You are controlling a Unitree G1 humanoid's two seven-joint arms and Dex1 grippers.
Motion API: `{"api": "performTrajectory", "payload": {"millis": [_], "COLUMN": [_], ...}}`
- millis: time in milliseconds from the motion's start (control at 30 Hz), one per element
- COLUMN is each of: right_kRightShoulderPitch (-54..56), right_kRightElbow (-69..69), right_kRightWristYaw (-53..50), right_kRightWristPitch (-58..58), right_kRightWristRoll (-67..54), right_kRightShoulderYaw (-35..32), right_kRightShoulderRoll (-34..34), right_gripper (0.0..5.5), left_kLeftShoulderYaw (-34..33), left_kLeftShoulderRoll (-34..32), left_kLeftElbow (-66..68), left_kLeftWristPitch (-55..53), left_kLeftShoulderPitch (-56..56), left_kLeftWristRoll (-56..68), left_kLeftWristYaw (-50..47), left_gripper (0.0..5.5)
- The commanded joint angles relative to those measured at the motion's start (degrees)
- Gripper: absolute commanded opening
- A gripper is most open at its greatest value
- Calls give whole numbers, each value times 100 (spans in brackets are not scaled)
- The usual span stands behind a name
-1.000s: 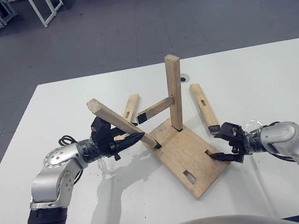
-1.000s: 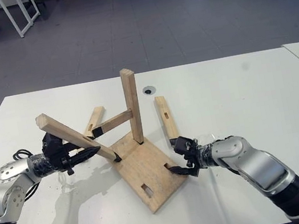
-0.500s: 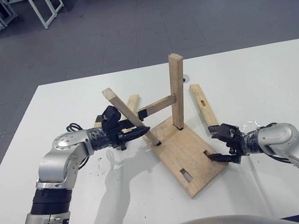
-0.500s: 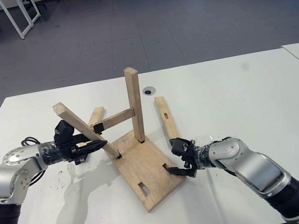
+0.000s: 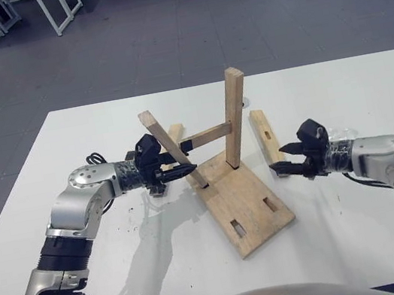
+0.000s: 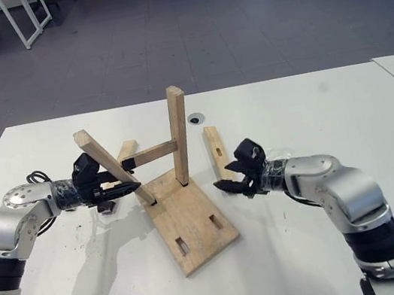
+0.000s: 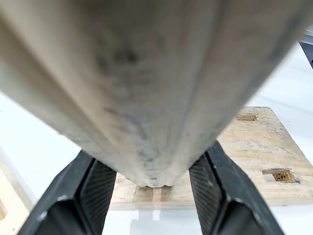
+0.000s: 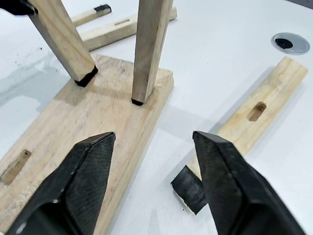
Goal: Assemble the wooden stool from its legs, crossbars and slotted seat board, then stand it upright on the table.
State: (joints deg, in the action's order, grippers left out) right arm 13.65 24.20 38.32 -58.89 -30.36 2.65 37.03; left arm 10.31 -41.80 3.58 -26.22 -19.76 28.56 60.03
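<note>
The slotted seat board [image 5: 243, 202] is laid flat on the white desk [image 5: 348, 94]. An upright leg [image 5: 233, 114] is stood in the board's far edge, and a crossbar [image 5: 207, 136] is seen running from it toward the robot's left. A tilted leg [image 5: 168, 146] is clenched by the left claw [image 5: 176, 172], its dark foot set at the board's corner; whether it is fully seated in a slot cannot be told. A loose leg [image 5: 266, 137] is left lying on the desk, just beside the board. The right claw [image 8: 152, 137] is held spread and released near that leg's dark-tipped end, nothing being gripped.
</note>
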Motion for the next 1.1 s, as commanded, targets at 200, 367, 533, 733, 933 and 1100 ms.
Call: {"api": "performTrajectory", "payload": {"millis": [200, 367, 533, 733, 933, 1100], "right_kRightShoulderPitch": [1551, 2283, 1204, 784, 918, 1166], "right_kRightElbow": [-213, -1188, -2085, -2676, -2040, -772], "right_kRightWristYaw": [-2556, -3459, -3332, -2895, -2924, -2991], "right_kRightWristPitch": [-763, 1844, 1368, 890, 1456, 779], "right_kRightWristRoll": [-955, 861, 1322, 1661, 1114, 376], "right_kRightShoulderYaw": [-747, 222, 1503, 2226, 1159, -20], "right_kRightShoulderRoll": [-3378, -4128, -4243, -3961, -4549, -4213], "right_gripper": [144, 144, 144, 144, 144, 144], "left_kLeftShoulderYaw": [259, 351, 410, 475, 1318, 2150], "left_kLeftShoulderRoll": [-248, -168, -145, -111, -23, -168], "left_kLeftElbow": [267, 276, 243, 227, 804, 1602], "left_kLeftWristPitch": [-165, -128, -132, -151, -310, 256], "left_kLeftShoulderPitch": [394, 359, 323, 280, -131, -126], "left_kLeftWristRoll": [-746, -759, -754, -740, -1579, -2226], "left_kLeftWristYaw": [-267, -270, -282, -311, -547, -397], "left_gripper": [205, 205, 205, 205, 205, 205]}}
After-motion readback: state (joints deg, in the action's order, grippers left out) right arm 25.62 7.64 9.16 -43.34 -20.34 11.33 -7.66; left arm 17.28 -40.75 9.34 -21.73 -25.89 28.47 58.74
